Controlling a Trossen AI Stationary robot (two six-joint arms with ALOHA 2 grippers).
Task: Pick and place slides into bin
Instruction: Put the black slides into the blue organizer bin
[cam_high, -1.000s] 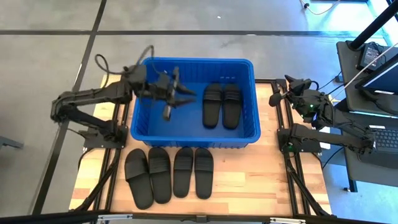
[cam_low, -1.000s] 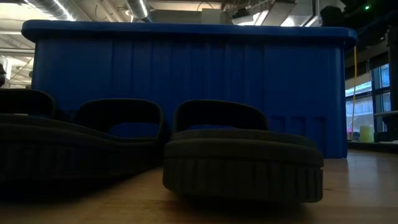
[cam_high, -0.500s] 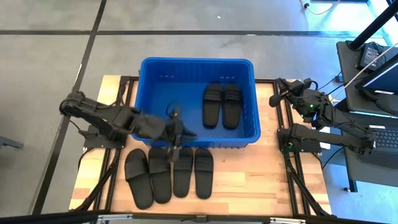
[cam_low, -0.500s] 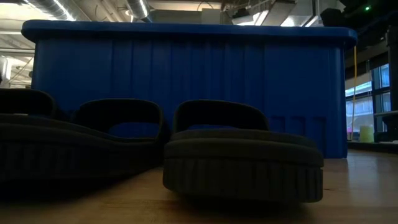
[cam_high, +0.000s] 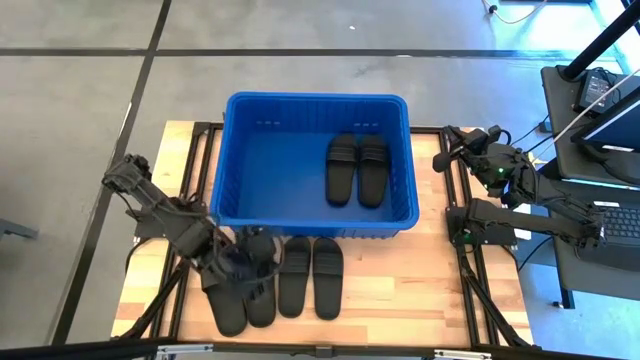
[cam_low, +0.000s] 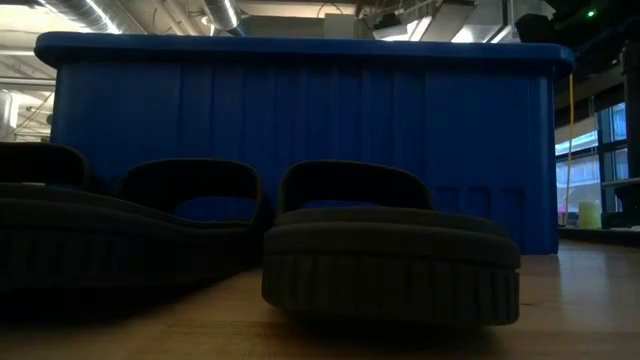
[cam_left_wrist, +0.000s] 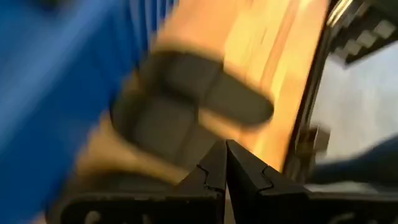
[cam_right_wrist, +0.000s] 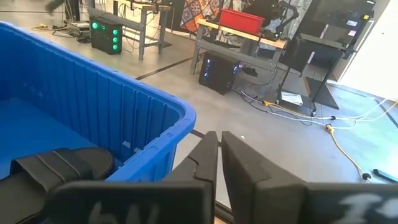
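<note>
Left arm (cam_high: 200, 250) covers part of 2 leftmost slides (cam_high: 232, 300); left wrist view motion-blurred.
</note>
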